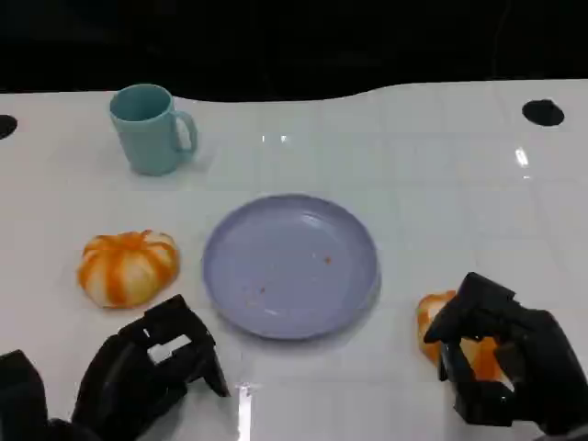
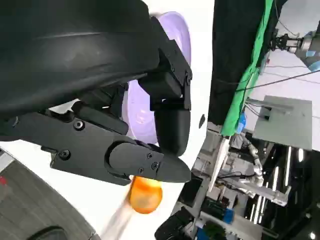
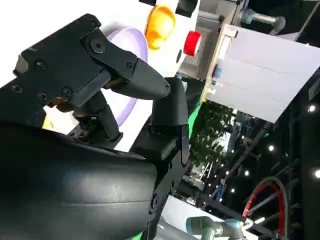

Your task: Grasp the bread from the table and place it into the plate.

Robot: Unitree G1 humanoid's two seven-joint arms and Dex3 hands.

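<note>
Two orange-and-white bread buns lie on the white table, on either side of a lilac plate [image 1: 290, 265]. The left bun [image 1: 127, 266] sits whole beside the plate and shows again in the right wrist view [image 3: 160, 22]. The right bun [image 1: 434, 317] is partly hidden under my right hand [image 1: 505, 363], which arches over it with fingers closed. The left wrist view looks across the plate [image 2: 175, 35] to that bun [image 2: 146, 196]. My left hand [image 1: 152, 372] hovers low near the front edge, just in front of the left bun, fingers closed and holding nothing.
A teal mug [image 1: 149, 129] stands at the back left, handle to the right. Black round holes mark the table at the back right [image 1: 543, 112] and the far left [image 1: 5, 125]. The table's far edge meets a dark background.
</note>
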